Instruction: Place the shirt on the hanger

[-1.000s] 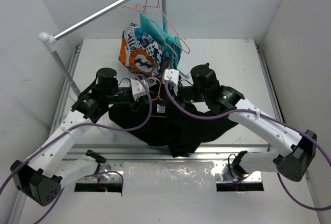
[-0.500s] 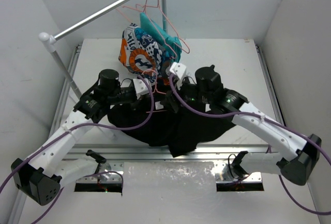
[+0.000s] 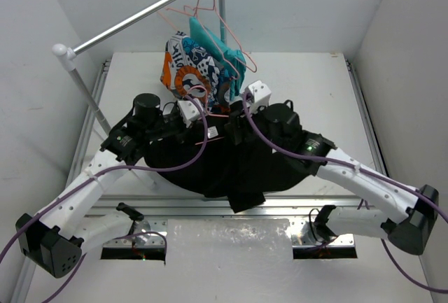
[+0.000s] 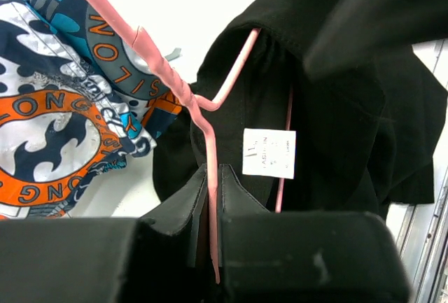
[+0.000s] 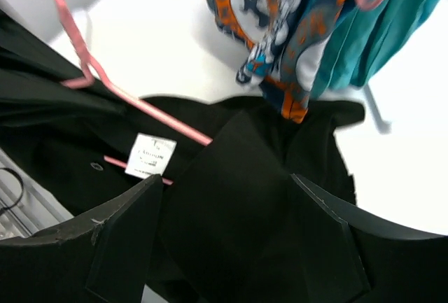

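Your left gripper (image 4: 210, 177) is clamped tight on the pink hanger (image 4: 178, 86), just below its twisted neck. One hanger arm runs into the black shirt's (image 3: 231, 166) neck opening, right by the white label (image 4: 269, 152). The shirt hangs draped above the table (image 3: 308, 86). Your right gripper (image 5: 225, 177) has its jaws wide with a shirt fold filling the gap; whether it's pinching, I can't tell. The patterned garment (image 3: 183, 72) and teal garment (image 3: 206, 37) hang from the rail (image 3: 133, 19) just behind.
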